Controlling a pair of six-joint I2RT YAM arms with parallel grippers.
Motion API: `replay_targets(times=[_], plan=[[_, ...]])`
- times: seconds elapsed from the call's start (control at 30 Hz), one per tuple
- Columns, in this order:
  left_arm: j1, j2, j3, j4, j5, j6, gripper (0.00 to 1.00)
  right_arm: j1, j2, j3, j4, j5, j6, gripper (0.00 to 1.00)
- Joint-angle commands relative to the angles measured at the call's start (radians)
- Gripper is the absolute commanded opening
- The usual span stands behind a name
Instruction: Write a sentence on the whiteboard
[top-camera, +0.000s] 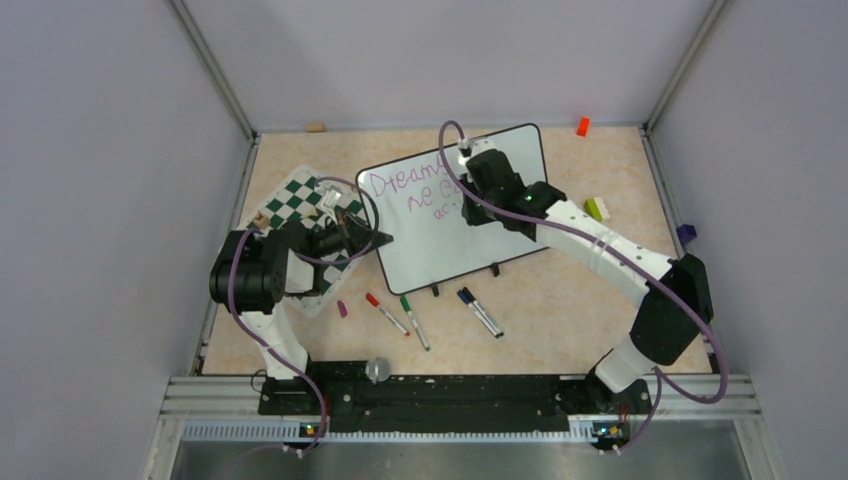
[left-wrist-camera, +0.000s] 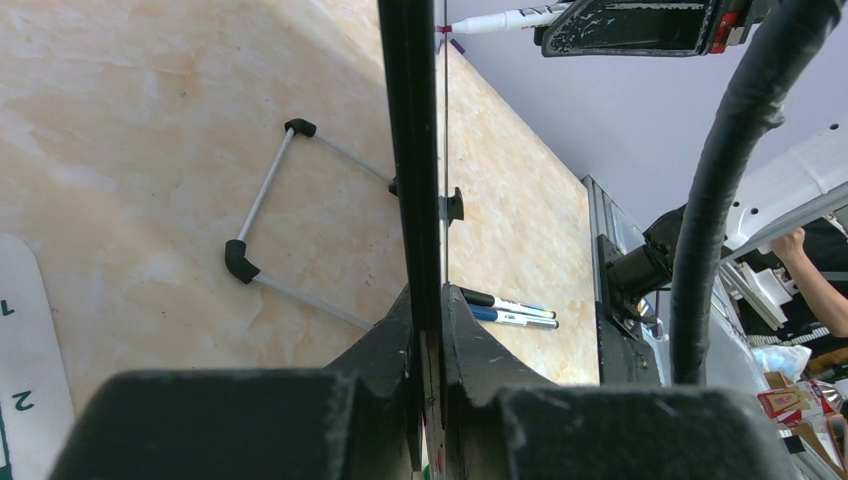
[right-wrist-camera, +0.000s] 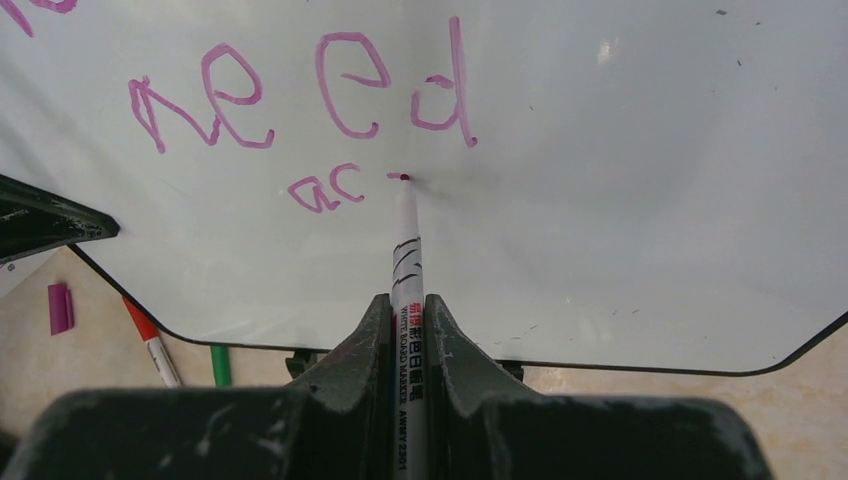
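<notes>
The whiteboard (top-camera: 450, 250) is set at the middle of the worktop (top-camera: 580, 300), toward its far edge and turned at a slant, with a chess mat (top-camera: 295, 200) just beside its left edge. That left edge is clamped by the left gripper (left-wrist-camera: 428, 300), whose fingers are pressed onto the black frame from both sides. A marker (right-wrist-camera: 407, 260) is pinched between the fingers of the right gripper (right-wrist-camera: 407, 305), and its tip is laid on the board at the start of a short stroke, right after the letters "ac". The sentence (right-wrist-camera: 300, 100) is judged to be partly written. "Dreams" is read on the top line in the overhead view, a word like "need" below it, and the third line is only begun.

Trouble is most likely to be caused by pressure. If the tip is pushed too hard, the board may be shoved or rocked on its wire stand (left-wrist-camera: 262, 200), and the stroke would be bent. A slipping hold at the left edge would do the same. The marker may also be twisted in its pinch, so that the letters drift. Fresh ink may be smeared if the gripper is dragged across the upper lines. The spare pens (top-camera: 385, 313) by the board's near edge may be knocked if the board is shifted.
</notes>
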Motion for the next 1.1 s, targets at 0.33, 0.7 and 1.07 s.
replay_targets(times=[0.33,0.7,1.07], plan=[[-0.010,-0.009,-0.007,0.079,0.111,0.086,0.00,-0.027,-0.050,0.051,0.007,0.058,-0.009,0.00],[-0.009,-0.010,-0.007,0.079,0.109,0.087,0.00,-0.027,-0.057,0.062,0.036,-0.001,-0.027,0.00],[-0.009,-0.007,-0.004,0.079,0.110,0.086,0.00,-0.026,-0.025,0.081,0.044,-0.023,-0.039,0.00]])
